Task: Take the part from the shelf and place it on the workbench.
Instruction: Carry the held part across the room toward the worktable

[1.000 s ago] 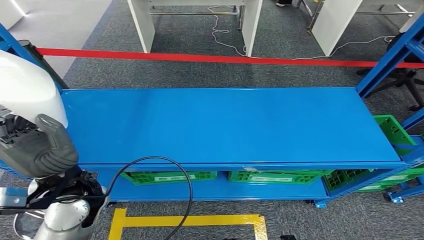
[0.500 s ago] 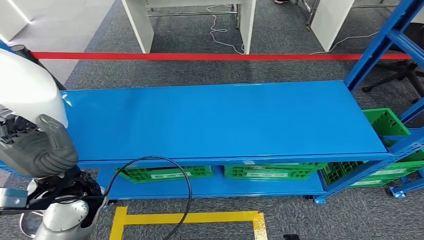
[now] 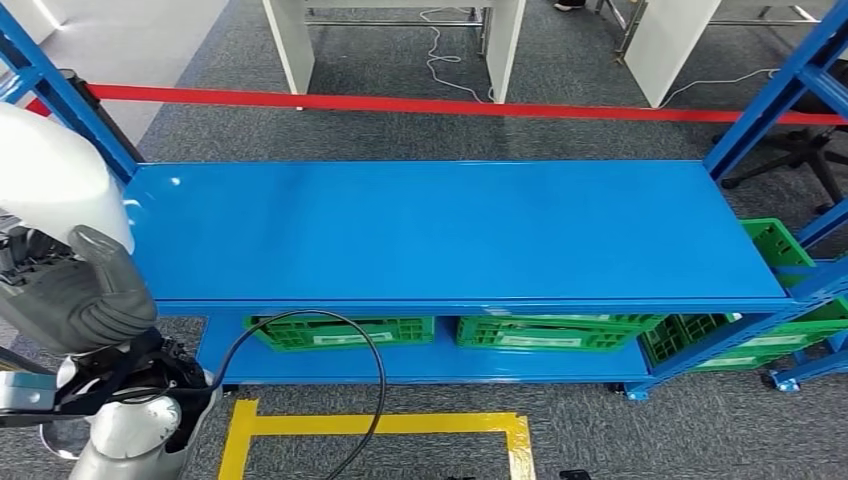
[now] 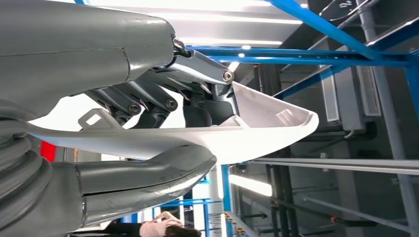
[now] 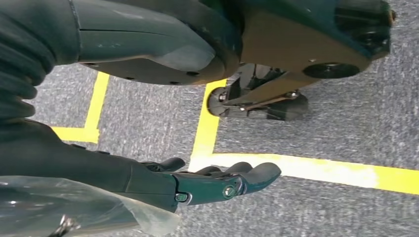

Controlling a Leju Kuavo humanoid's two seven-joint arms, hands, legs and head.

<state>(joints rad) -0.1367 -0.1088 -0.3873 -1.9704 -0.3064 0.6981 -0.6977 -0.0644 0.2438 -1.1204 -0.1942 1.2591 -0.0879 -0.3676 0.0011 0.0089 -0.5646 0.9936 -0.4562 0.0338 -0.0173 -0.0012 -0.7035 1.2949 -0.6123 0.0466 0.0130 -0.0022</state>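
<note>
Holding white part (image 3: 50, 175) at bench (image 3: 460, 230) left edge, left hand (image 3: 75, 295) fingers (image 4: 148, 101) and thumb clamped around it; right hand (image 5: 163, 182) hanging above carpet, fingers straight, holding nothing.

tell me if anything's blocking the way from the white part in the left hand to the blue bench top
Nothing visible does. The left hand holds the white part at the left end of the blue bench top, whose surface is bare; the green crates sit on the shelf below.
</note>
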